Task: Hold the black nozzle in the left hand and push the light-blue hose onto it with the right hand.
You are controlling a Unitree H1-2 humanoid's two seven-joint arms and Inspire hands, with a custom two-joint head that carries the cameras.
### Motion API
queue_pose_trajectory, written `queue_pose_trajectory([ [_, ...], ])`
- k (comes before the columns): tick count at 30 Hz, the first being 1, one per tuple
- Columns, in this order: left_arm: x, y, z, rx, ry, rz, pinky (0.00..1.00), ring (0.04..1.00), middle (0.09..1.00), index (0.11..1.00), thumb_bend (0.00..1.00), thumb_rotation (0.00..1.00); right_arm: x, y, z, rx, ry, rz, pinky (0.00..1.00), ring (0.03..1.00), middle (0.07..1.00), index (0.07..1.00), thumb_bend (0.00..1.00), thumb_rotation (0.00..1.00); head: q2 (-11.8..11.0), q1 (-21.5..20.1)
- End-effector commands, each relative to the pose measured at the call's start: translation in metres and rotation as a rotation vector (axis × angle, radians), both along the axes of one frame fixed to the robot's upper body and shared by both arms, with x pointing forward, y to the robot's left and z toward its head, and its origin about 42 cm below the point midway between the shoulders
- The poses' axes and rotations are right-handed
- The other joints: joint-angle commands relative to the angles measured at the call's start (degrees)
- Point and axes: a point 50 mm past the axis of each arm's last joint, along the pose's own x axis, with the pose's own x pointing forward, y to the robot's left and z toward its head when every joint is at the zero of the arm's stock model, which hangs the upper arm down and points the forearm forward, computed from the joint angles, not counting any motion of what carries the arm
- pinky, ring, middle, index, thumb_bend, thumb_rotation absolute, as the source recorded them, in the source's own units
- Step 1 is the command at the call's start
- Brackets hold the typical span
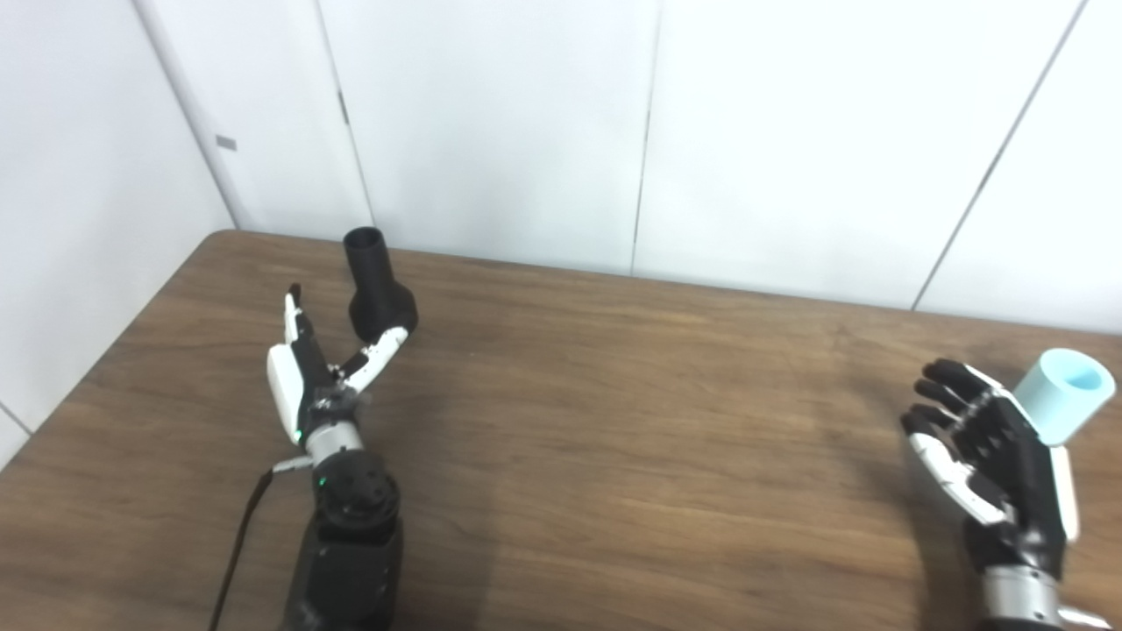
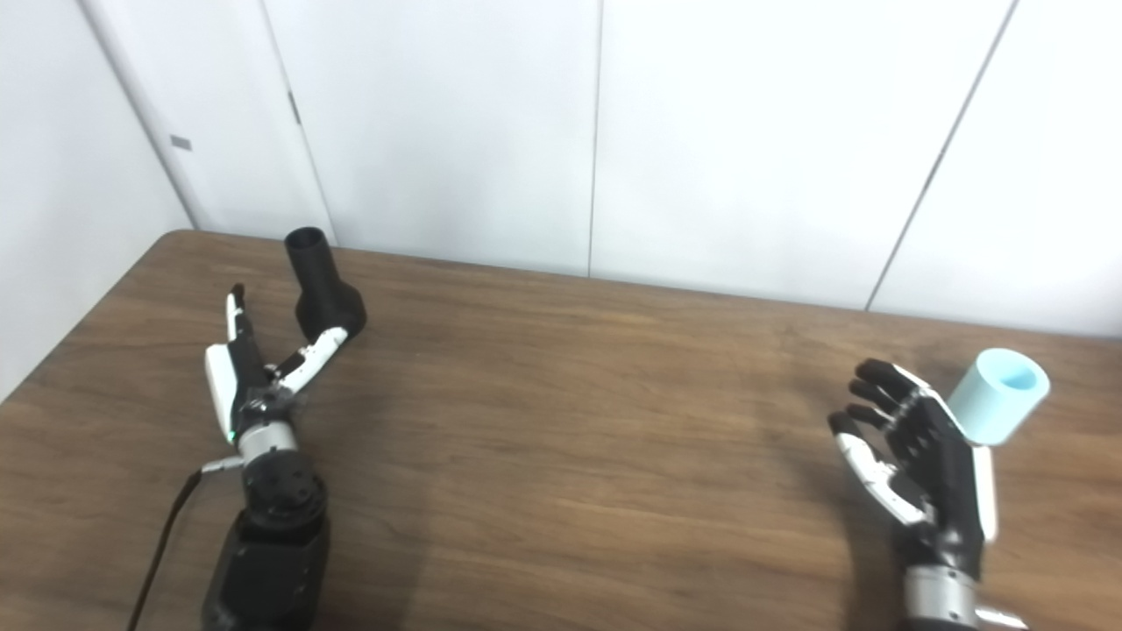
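A black nozzle (image 1: 377,285) stands upright on the brown table at the back left, narrow tube up and wide base down. My left hand (image 1: 316,368) is open just in front of it, its thumb tip near or touching the nozzle's base and its fingers spread to the left. A short light-blue hose (image 1: 1062,395) stands at the far right of the table, its opening tilted toward me. My right hand (image 1: 982,447) is open right beside it on its left, palm up with curled fingers, not gripping it.
The brown wooden table (image 1: 614,421) runs across the whole view. White wall panels (image 1: 526,123) rise directly behind its far edge. A black cable (image 1: 237,543) trails from the left wrist toward the bottom edge.
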Motion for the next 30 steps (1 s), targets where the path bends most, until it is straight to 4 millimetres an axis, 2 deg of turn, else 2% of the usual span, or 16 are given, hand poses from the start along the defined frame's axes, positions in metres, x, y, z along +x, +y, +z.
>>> queue_pose_trajectory([
  [1, -0.008, 0.009, -0.026, -0.032, 0.117, 0.028, 1.0, 1.0, 1.0, 1.0, 0.9, 0.26, 0.0, -0.009, 0.004, -0.017, -0.008, -0.012, 0.61, 0.692, 0.705, 0.671, 0.24, 0.2, 0.02, 0.71],
  [3, -0.005, 0.017, -0.028, -0.017, 0.148, 0.032, 1.0, 0.994, 1.0, 1.0, 0.93, 0.26, -0.001, -0.008, 0.009, -0.022, -0.011, -0.011, 0.58, 0.676, 0.691, 0.656, 0.25, 0.26, 0.02, 1.08],
  [8, -0.002, 0.027, -0.03, 0.012, 0.184, 0.032, 1.0, 0.986, 0.998, 0.996, 0.95, 0.27, -0.003, -0.004, 0.016, -0.004, -0.015, -0.007, 0.57, 0.673, 0.682, 0.641, 0.28, 0.33, 0.26, 1.4],
  [14, 0.005, 0.04, -0.026, 0.039, 0.195, 0.045, 1.0, 0.964, 0.967, 0.953, 0.96, 0.24, -0.006, 0.0, 0.023, -0.007, -0.022, -0.006, 0.56, 0.671, 0.681, 0.635, 0.28, 0.36, 0.17, 0.95],
  [18, 0.011, 0.049, -0.022, 0.074, 0.232, 0.025, 1.0, 0.955, 0.966, 0.947, 0.98, 0.25, -0.008, 0.004, 0.025, 0.01, -0.015, -0.016, 0.59, 0.688, 0.692, 0.642, 0.24, 0.29, 0.04, 0.72],
  [22, 0.018, 0.057, -0.017, 0.16, 0.296, -0.027, 1.0, 0.932, 0.942, 0.932, 0.99, 0.24, -0.009, 0.006, 0.029, 0.002, -0.02, -0.017, 0.57, 0.684, 0.69, 0.644, 0.22, 0.27, 0.11, 0.58],
  [24, 0.019, 0.057, -0.013, 0.2, 0.316, -0.055, 1.0, 0.919, 0.929, 0.923, 0.99, 0.24, -0.01, 0.008, 0.031, 0.004, -0.016, -0.016, 0.58, 0.689, 0.696, 0.649, 0.2, 0.26, 0.03, 0.43],
  [26, 0.02, 0.059, -0.008, 0.225, 0.337, -0.091, 1.0, 0.915, 0.927, 0.912, 1.0, 0.26, -0.011, 0.01, 0.033, -0.004, -0.02, -0.016, 0.59, 0.692, 0.698, 0.651, 0.18, 0.2, 0.0, 0.28],
  [30, 0.02, 0.059, 0.006, 0.243, 0.395, -0.198, 1.0, 0.945, 0.944, 0.913, 1.0, 0.27, -0.013, 0.013, 0.037, -0.015, -0.027, -0.016, 0.58, 0.69, 0.696, 0.647, 0.12, 0.15, -0.04, 0.2],
])
